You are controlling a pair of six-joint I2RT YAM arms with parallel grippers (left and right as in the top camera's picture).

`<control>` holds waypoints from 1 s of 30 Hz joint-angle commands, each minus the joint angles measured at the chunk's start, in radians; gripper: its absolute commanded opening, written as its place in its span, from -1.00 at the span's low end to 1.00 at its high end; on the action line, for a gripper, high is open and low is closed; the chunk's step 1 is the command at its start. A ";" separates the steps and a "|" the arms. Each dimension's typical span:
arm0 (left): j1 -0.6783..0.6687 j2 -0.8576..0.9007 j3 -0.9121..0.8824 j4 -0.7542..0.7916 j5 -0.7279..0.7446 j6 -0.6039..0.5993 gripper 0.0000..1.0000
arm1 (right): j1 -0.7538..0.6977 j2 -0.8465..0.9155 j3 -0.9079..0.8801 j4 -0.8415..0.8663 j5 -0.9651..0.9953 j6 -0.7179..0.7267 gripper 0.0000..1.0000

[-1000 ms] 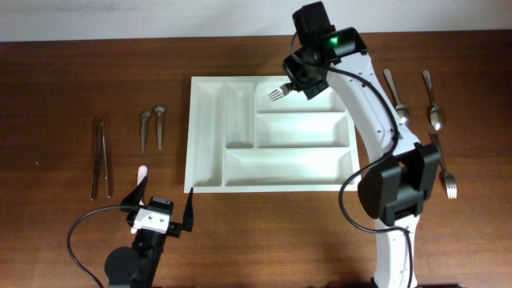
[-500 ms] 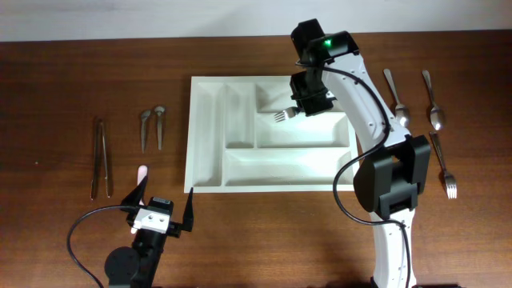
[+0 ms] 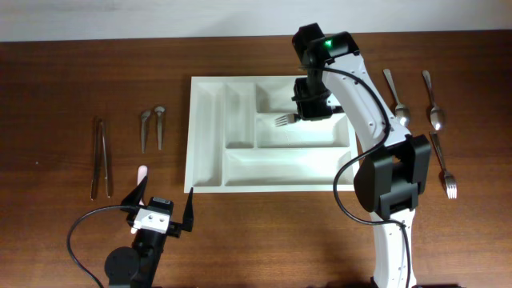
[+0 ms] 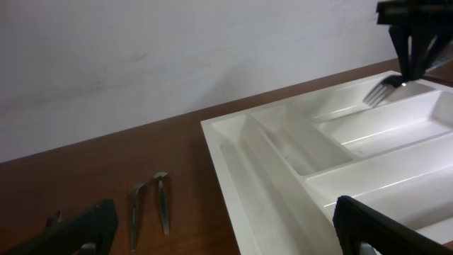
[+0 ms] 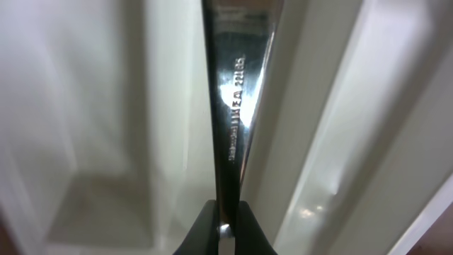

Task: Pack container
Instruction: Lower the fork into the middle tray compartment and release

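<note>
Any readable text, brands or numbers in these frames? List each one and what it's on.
"IKEA": stamped along the handle of the fork gripped by the right hand, seen in the right wrist view.
Digits after it, perhaps "221 85": too blurred to be sure. The finer stamp below them is unreadable.
No text shows on the tray or anywhere else in the overhead and left wrist views.

Bright, even light from above leaves soft shadows on the desk. The tray glares white. The right wrist view is blurred, with glare streaking the fork.
</note>
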 commanded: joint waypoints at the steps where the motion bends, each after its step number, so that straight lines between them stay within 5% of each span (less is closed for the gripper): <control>1: -0.004 -0.008 -0.003 -0.005 0.000 -0.005 0.99 | 0.006 0.002 -0.064 -0.003 0.028 0.039 -0.92; 20: -0.004 -0.008 -0.003 -0.005 0.000 -0.005 0.99 | 0.068 0.002 -0.124 0.188 0.073 0.016 -0.62; 25: -0.004 -0.008 -0.003 -0.005 0.000 -0.005 0.98 | 0.048 0.002 -0.123 0.189 0.270 -0.193 -0.20; 30: -0.004 -0.008 -0.003 -0.005 0.000 -0.005 0.98 | 0.006 -0.001 -0.063 0.185 0.435 -0.589 0.04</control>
